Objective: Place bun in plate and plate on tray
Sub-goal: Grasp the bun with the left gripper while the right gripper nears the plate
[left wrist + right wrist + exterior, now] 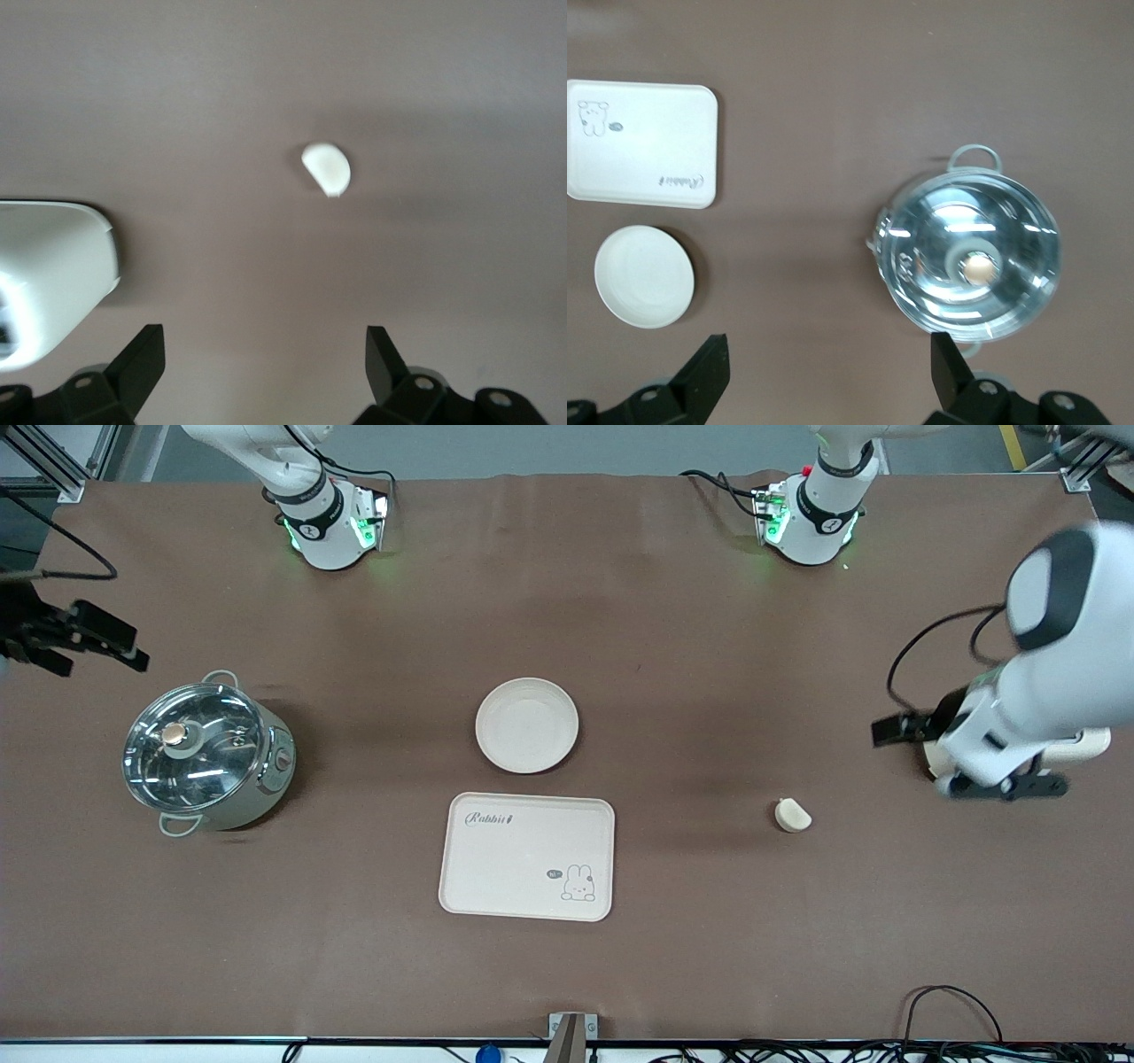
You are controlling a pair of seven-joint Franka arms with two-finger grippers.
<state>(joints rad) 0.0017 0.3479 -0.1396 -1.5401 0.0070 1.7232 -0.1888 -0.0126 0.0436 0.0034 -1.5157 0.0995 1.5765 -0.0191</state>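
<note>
The bun (792, 815), a small pale half-moon lump, lies on the brown table toward the left arm's end; it also shows in the left wrist view (327, 168). The round cream plate (527, 724) sits empty mid-table, just farther from the front camera than the cream "Rabbit" tray (527, 856). Both show in the right wrist view, the plate (645, 276) and the tray (642, 143). My left gripper (1001, 786) (263, 354) is open and empty, in the air beside the bun. My right gripper (89, 651) (828, 354) is open and empty, up over the table's right-arm end.
A steel pot with a glass lid (204, 757) (970, 257) stands toward the right arm's end. A cream toaster (1088, 744) (49, 266) stands under the left arm, mostly hidden. Cables run along the table's front edge.
</note>
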